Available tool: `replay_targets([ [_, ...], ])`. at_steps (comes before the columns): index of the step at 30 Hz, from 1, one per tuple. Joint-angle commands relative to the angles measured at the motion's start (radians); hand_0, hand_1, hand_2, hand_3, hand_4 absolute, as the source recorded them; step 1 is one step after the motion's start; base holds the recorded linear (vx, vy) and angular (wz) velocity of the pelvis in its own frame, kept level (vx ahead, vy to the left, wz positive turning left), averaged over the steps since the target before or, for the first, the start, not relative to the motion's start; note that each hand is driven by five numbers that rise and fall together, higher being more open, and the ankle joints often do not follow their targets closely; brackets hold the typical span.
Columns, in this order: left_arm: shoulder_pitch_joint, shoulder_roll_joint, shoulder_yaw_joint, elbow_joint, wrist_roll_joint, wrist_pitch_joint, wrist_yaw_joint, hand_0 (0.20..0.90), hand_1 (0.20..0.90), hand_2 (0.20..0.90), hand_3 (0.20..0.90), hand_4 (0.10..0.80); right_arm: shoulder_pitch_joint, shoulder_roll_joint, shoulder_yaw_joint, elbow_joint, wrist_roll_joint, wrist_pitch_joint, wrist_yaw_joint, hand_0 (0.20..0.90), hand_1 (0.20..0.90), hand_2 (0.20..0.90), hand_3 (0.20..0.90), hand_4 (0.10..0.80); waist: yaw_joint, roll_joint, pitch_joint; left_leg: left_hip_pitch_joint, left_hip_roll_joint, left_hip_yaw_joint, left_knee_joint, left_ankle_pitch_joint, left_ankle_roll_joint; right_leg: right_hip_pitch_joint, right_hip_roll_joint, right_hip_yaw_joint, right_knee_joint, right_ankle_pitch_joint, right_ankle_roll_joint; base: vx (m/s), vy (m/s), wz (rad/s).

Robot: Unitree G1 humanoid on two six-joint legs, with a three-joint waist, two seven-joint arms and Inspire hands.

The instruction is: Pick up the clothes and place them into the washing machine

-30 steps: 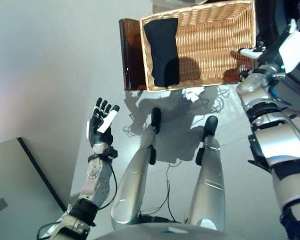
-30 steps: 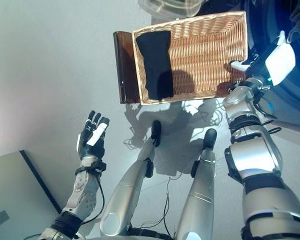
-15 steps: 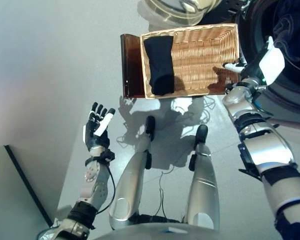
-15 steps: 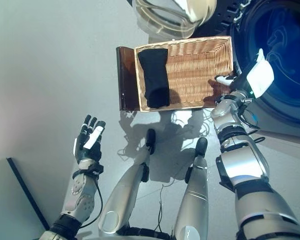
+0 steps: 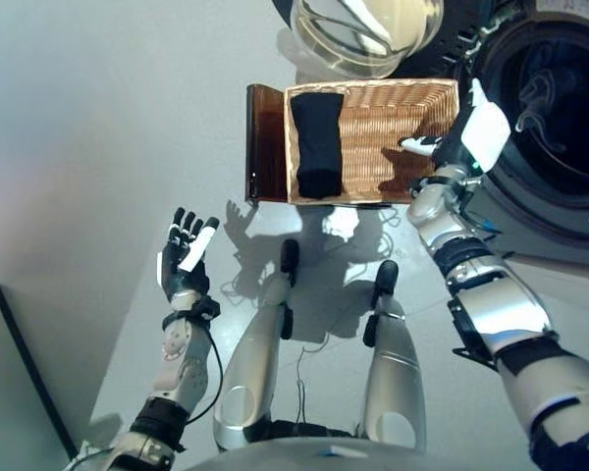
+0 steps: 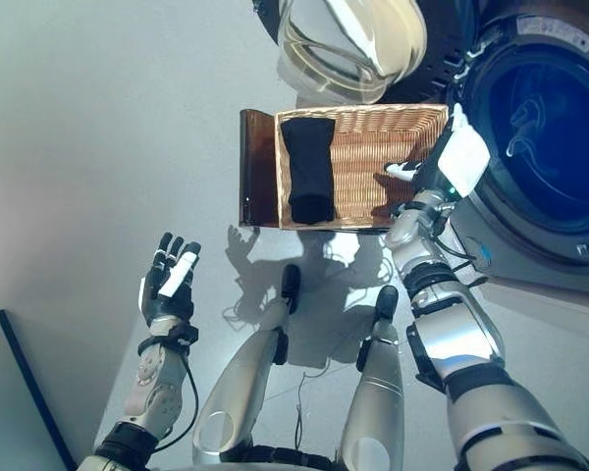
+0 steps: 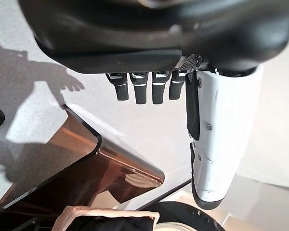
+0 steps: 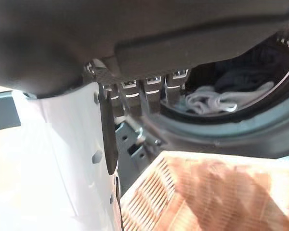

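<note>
Wicker basket (image 6: pixel 373 128) is sitting on a brown stand beside an open washing machine (image 6: pixel 545 147), a dark folded garment (image 6: pixel 309 169) lying at its left end. More laundry (image 8: pixel 221 94) is already resting inside the drum. The robot's right hand (image 5: pixel 450 145) is hovering over the basket's right end, by the machine's opening, fingers straight and holding nothing. The left hand (image 5: pixel 185 257) is hanging well apart over bare floor, fingers spread and empty. The brown stand (image 5: pixel 263 147) is jutting out past the basket's left side.
</note>
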Motion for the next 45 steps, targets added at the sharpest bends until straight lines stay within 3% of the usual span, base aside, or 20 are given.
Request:
replay_targets([
  [1, 0.035, 0.036, 0.057, -0.050, 0.026, -0.056, 0.001, 0.900, 0.900, 0.900, 0.900, 0.800, -0.019, -0.027, 0.011, -0.092, -0.048, -0.023, -0.064, 0.900, 0.900, 0.900, 0.900, 0.800, 0.028, -0.036, -0.043, 0.007, -0.035, 0.032, 0.034, -0.080, -0.038, 0.030, 0.010, -0.030, 0.025, -0.064, -0.035, 0.027, 0.007, 0.06],
  [8, 0.041, 0.034, 0.066, -0.045, 0.028, -0.055, -0.010, 0.900, 0.900, 0.900, 0.900, 0.800, -0.015, -0.011, 0.070, -0.107, -0.090, -0.030, -0.005, 0.900, 0.900, 0.900, 0.900, 0.800, 0.034, -0.049, -0.054, 0.020, -0.034, 0.024, 0.027, -0.079, -0.039, 0.049, 0.008, -0.038, 0.013, -0.061, -0.033, 0.014, 0.004, 0.02],
  [19, 0.030, 0.047, 0.067, -0.032, 0.022, -0.059, -0.022, 0.900, 0.900, 0.900, 0.900, 0.800, -0.098, 0.062, 0.196, 0.069, -0.099, -0.036, 0.126, 0.900, 0.900, 0.900, 0.900, 0.800, 0.080, -0.063, -0.062, 0.024, -0.037, -0.018, -0.014, -0.051, -0.047, 0.074, -0.004, -0.080, -0.013, -0.063, -0.029, 0.023, -0.012, 0.06],
  [34, -0.033, 0.057, 0.058, -0.089, 0.042, -0.070, 0.006, 0.900, 0.900, 0.900, 0.900, 0.800, -0.160, 0.104, 0.190, 0.118, -0.027, -0.054, 0.145, 0.900, 0.900, 0.900, 0.900, 0.800, 0.139, -0.038, -0.011, -0.050, -0.054, -0.090, -0.024, -0.019, -0.057, 0.027, -0.027, -0.152, 0.033, -0.095, -0.034, 0.009, -0.015, 0.18],
  [45, -0.021, 0.052, 0.044, -0.171, 0.033, -0.078, 0.015, 0.900, 0.900, 0.900, 0.900, 0.800, -0.186, 0.114, 0.183, 0.140, 0.018, -0.066, 0.147, 0.900, 0.900, 0.900, 0.900, 0.800, 0.146, -0.025, -0.011, -0.179, -0.056, -0.089, 0.012, -0.021, -0.058, -0.101, -0.023, -0.149, 0.065, -0.097, -0.043, 0.000, 0.004, 0.04],
])
